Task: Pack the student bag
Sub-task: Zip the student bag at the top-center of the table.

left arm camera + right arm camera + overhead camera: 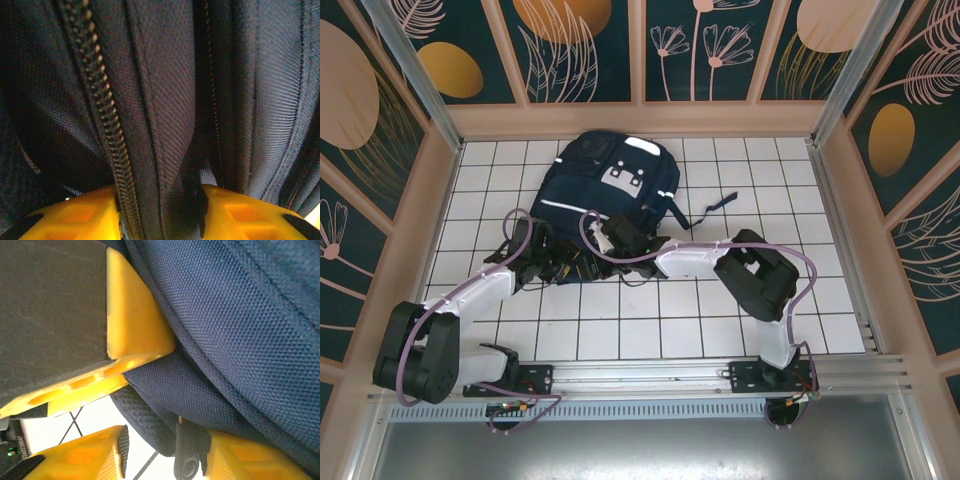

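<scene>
Student bag [610,190] fabric pinched in left hand [160,212]; right hand [167,457] parted, fabric loose between.

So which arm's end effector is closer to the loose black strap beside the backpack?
Right. The right end effector is at the near edge of the student bag, toward the black strap; the left end effector is at its near-left corner, farther away.

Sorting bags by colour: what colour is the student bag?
Dark navy student bag, white patches; clearest in the top external view.
</scene>
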